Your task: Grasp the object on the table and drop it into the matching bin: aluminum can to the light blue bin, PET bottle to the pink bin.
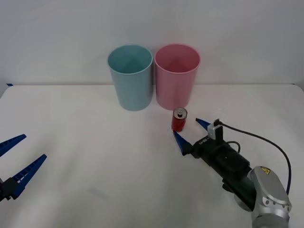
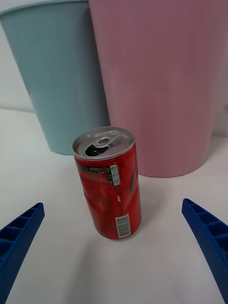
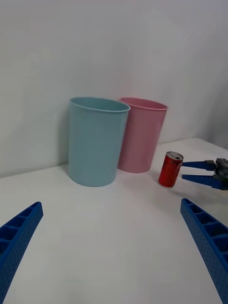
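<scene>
red can (image 2: pixel 112 187) — label print too small to read
</scene>
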Available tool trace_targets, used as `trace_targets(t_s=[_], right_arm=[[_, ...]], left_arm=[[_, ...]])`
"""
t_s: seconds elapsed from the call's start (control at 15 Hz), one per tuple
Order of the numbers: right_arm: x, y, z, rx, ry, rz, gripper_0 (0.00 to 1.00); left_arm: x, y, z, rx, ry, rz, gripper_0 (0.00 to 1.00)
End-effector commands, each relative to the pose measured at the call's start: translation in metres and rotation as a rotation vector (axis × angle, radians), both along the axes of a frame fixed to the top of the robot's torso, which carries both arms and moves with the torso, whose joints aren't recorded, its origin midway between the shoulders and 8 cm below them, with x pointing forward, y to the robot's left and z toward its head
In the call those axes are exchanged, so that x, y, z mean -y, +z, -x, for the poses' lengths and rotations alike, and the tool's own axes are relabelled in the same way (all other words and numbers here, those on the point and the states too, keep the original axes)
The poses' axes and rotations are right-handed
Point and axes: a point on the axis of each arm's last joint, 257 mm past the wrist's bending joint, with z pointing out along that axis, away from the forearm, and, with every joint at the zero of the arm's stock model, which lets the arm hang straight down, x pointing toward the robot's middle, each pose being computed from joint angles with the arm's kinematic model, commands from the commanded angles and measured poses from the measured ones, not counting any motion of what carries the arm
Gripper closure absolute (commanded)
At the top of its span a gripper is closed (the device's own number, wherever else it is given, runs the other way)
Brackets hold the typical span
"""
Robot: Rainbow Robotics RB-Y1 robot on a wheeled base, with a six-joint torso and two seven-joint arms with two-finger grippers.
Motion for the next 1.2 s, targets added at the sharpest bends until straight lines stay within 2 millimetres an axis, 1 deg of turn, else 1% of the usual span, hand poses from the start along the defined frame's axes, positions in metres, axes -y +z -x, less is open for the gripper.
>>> trace_targets(t_s=[0.07,0.2,0.53,0.67,1.0,1.07,1.13,1.2], right_arm=[[-0.009,0.0,-0.015,-0.002,-0.018,0.02,0.0],[-0.013,0.001,-0.023,0.001,-0.031,0.037,0.0],[-0.029,-0.006,-0.044,-0.028,-0.034,0.055,0.0],[-0.032,-0.004,-0.051,-0.026,-0.042,0.064,0.0],[-0.036,-0.004,-0.051,-0.022,-0.044,0.071,0.0],[-0.037,-0.004,-0.051,-0.021,-0.044,0.071,0.31],[-0.037,-0.004,-0.051,-0.022,-0.045,0.068,0.79],[-0.037,-0.003,-0.051,-0.019,-0.045,0.065,1.0]], left_arm=[[0.0,0.0,0.0,0.0,0.0,0.0,0.0],[0.0,0.0,0.0,0.0,0.0,0.0,0.0],[0.0,0.0,0.0,0.0,0.0,0.0,0.0],[0.0,0.0,0.0,0.0,0.0,0.0,0.0],[0.0,0.0,0.0,0.0,0.0,0.0,0.0],[0.0,0.0,0.0,0.0,0.0,0.0,0.0],[0.0,0.0,0.0,0.0,0.0,0.0,0.0],[0.0,0.0,0.0,0.0,0.0,0.0,0.0]])
